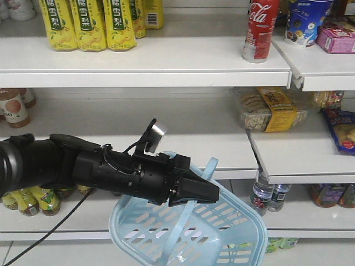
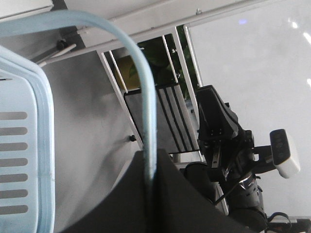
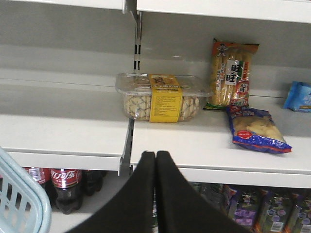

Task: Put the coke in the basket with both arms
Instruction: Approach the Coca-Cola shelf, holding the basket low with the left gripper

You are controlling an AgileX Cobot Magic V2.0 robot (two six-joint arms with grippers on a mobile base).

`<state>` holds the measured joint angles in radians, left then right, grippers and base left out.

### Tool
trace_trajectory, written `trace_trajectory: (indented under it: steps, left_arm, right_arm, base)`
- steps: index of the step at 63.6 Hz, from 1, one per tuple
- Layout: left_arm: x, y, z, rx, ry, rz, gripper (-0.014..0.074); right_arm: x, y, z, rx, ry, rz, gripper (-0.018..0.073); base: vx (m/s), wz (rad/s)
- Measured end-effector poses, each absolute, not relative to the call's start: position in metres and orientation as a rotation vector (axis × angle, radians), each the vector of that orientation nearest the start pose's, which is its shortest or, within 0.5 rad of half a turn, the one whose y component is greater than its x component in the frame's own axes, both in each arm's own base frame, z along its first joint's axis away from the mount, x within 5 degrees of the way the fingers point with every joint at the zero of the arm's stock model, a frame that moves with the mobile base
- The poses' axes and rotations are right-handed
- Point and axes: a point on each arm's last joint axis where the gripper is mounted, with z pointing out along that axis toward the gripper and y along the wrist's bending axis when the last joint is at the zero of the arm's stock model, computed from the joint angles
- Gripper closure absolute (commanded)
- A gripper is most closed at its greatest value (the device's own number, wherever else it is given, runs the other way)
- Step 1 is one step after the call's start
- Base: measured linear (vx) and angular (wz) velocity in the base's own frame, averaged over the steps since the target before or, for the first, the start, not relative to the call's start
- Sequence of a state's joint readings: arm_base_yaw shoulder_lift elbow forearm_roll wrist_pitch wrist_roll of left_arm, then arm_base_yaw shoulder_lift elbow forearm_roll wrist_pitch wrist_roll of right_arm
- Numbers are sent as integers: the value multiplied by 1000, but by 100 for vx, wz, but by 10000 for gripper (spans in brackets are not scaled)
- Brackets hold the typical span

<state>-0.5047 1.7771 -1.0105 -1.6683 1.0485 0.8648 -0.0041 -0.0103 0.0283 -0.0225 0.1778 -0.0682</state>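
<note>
The coke [image 1: 260, 29], a tall red can with white script, stands on the top shelf at the right. The light blue basket [image 1: 227, 224] hangs low in front of the shelves. My left gripper [image 1: 206, 192] is shut on the basket's thin handle [image 1: 212, 165]. In the left wrist view the handle [image 2: 146, 97] runs between the closed jaws of the left gripper [image 2: 151, 156], with the basket's wall [image 2: 24, 145] at the left. My right gripper [image 3: 155, 154] is shut and empty, facing the middle shelf. It also shows in the left wrist view [image 2: 209, 94].
Yellow drink bottles [image 1: 89, 25] stand on the top shelf at the left, a blue cup [image 1: 308, 19] next to the can. A clear snack box [image 3: 158, 97] and a blue snack bag [image 3: 255, 128] lie on the middle shelf. Dark cola bottles [image 3: 63, 182] stand below.
</note>
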Motion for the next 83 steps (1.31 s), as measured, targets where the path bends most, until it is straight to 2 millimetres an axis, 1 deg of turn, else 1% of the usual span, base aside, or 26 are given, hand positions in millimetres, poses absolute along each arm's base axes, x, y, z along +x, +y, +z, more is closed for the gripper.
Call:
trace_trajectory:
  steps: [52, 83]
  left_arm:
    - [264, -235, 229, 301, 2375, -1851, 602]
    - [264, -235, 229, 301, 2375, -1851, 602]
  right_arm:
    - [56, -1, 188, -69, 1678, -74, 569]
    - [56, -1, 188, -69, 1678, -74, 569]
  base:
    - [5, 6]
    - [5, -3]
